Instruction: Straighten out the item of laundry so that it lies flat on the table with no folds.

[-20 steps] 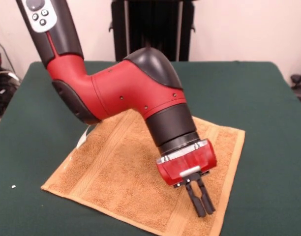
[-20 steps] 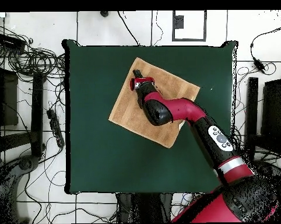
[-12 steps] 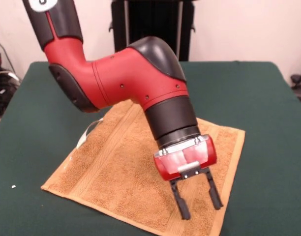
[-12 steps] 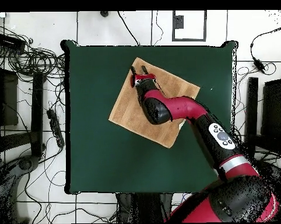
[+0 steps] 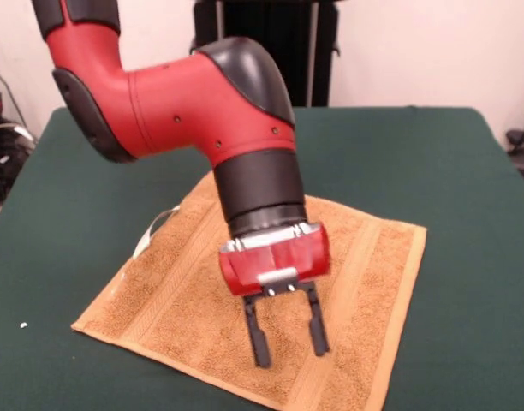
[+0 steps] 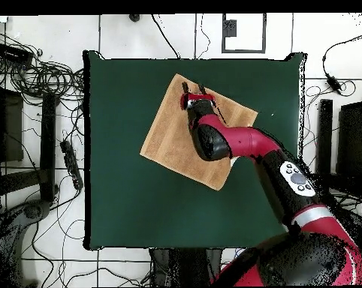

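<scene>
A: Hand status?

B: Seen open, the two black fingers spread well apart, nothing held. It's pointed down over the towel, tips near the cloth; contact can't be told from the front view.

A: Towel position?

B: Spread on the green surface, turned diamond-wise w/ one corner toward the camera side. From overhead the towel is seen about centred side to side, toward the far half of the surface, hand over its far part near the top edge. No big folds are visible; woven bands run along two edges. A white tag sticks out at the left edge in the front view.

A: Anything in the way?

B: Much of the towel's middle is hidden by the red and black arm in both views. A small white speck is noted on the surface, well apart from the towel. Off the surface: cables on the tiled floor, dark equipment at the sides.
</scene>
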